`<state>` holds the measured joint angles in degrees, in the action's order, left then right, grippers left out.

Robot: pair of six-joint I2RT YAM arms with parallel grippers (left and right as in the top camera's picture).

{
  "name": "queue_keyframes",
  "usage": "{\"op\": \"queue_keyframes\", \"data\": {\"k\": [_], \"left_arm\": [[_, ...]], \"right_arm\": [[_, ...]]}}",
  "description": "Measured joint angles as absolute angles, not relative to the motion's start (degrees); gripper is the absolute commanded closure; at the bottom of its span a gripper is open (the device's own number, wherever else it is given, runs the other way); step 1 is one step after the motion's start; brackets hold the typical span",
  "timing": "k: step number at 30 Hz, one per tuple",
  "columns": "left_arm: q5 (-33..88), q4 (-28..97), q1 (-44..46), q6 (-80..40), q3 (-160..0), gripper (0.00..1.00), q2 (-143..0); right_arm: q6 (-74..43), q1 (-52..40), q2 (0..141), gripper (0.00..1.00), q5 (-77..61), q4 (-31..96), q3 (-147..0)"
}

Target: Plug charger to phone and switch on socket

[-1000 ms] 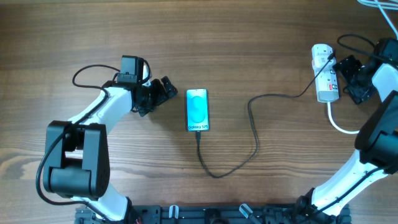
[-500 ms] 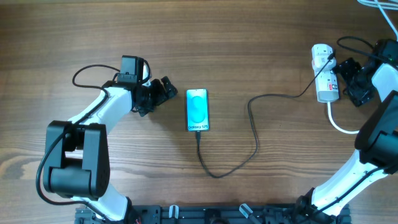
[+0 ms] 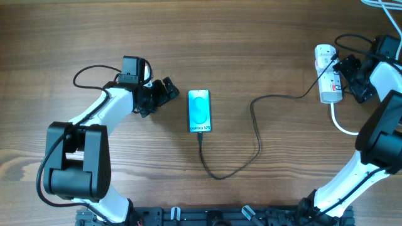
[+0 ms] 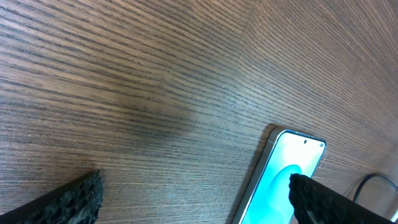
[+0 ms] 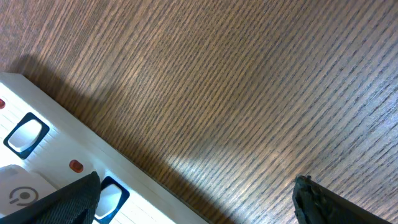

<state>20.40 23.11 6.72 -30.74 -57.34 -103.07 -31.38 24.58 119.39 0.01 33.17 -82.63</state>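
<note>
The phone lies flat mid-table with its teal screen lit. The charger, a thin black cable, meets the phone's near end, loops right and runs up to the white socket at the far right. My left gripper stands open just left of the phone, holding nothing. In the left wrist view the phone lies beside the right fingertip. My right gripper is open beside the socket's right side. In the right wrist view the socket shows rocker switches under the left fingertip.
A thick white cord curves from the socket's near end toward the right arm. A black cable loops behind the left wrist. More cables show at the far right corner. Bare wooden table lies between the arms.
My right gripper has edged slightly farther back and toward the socket. The left arm, phone and charger have not moved.
</note>
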Motion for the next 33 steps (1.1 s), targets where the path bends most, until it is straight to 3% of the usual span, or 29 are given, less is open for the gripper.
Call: {"op": "queue_keyframes", "data": {"k": [28,33], "left_arm": [[20.43,23.11,6.72,-30.74,-57.34,0.0,-103.07],[20.43,23.11,6.72,-30.74,-57.34,0.0,-103.07]], "right_arm": [[-31.4,24.58,119.24,0.0,-1.5,37.32,-83.37],[-26.5,24.03,118.91,0.0,-2.52,40.07,-83.68]]}}
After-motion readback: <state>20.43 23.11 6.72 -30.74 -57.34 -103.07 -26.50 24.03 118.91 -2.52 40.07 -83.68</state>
